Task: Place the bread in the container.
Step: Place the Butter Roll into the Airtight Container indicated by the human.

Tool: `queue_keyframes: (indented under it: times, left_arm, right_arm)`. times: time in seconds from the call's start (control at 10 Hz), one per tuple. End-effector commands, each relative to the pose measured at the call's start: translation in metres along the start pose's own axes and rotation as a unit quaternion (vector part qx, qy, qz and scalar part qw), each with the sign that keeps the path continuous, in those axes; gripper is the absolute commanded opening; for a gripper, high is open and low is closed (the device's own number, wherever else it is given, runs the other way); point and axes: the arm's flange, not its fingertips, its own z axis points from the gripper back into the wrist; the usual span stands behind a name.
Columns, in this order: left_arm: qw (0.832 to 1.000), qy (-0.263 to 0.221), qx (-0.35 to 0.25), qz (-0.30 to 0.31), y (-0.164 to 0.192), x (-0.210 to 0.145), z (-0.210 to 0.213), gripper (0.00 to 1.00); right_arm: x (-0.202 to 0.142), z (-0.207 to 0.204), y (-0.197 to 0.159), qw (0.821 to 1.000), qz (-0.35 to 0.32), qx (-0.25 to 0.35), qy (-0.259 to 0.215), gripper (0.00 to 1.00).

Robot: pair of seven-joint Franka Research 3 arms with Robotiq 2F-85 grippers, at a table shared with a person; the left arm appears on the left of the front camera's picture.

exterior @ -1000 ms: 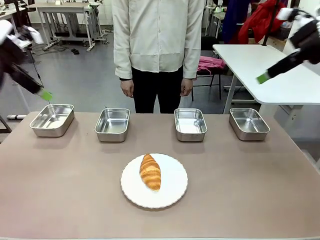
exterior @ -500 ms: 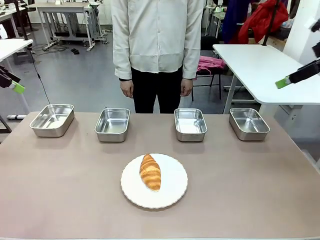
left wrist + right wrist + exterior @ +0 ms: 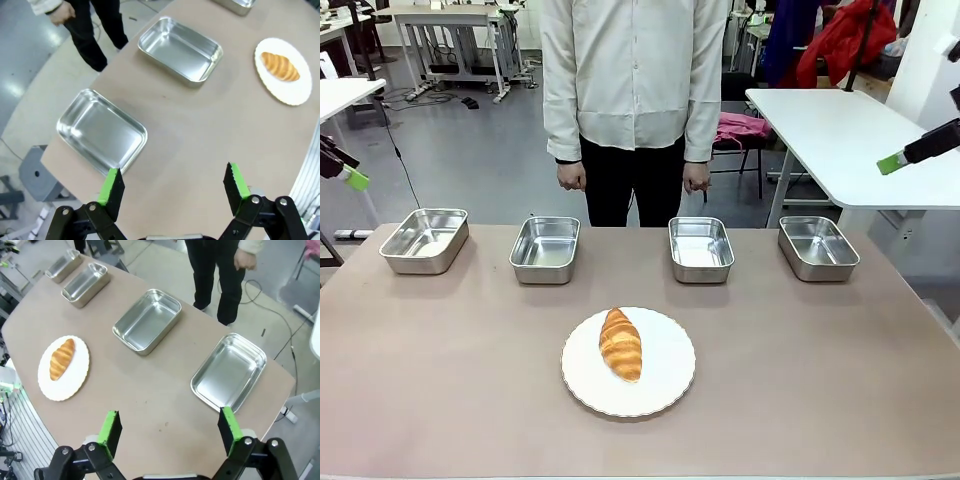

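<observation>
The croissant (image 3: 620, 343) lies on a round white scalloped plate (image 3: 672, 392) at the lower centre of the front view, on the near part of the bench (image 3: 440, 380). That placement probably puts it within reach of either arm. Beyond it, across the middle of the frame, four identical steel pans (image 3: 545, 249) stand in a row. All are empty and sit well apart from one another and from the plate. Nothing tells which pan is meant to take the croissant.

The left pincer (image 3: 172, 176) is spread wide with nothing between its green pads. It looks down from high over one end of the bench, with two pans below it and the plate at the upper right of its frame. The right pincer (image 3: 169, 415) is just as wide and empty, high over the other end, with the plate at the left of its frame.

Both arms seem to be held back to leave the middle free, and no grasp has begun. The person (image 3: 635, 80) stands at the far side with hands hanging, touching nothing.
</observation>
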Motion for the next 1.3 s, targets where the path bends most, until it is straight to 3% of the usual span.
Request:
queue_keyframes:
  times: [0.0,0.6,1.2]
  left_arm:
    - [0.999,-0.041,0.003,0.024,0.015,-0.013,0.022,1.0]
    - [0.989,-0.132,0.06,-0.013,0.017,-0.034,0.063,1.0]
    - [0.984,-0.163,0.061,0.026,0.006,-0.03,0.065,1.0]
  right_arm:
    - [-0.01,0.015,-0.031,0.999,0.024,0.016,-0.03,1.0]
    - [-0.026,0.048,-0.069,0.995,0.056,0.053,-0.069,1.0]
    - [-0.032,0.057,-0.086,0.991,0.049,0.072,-0.098,1.0]
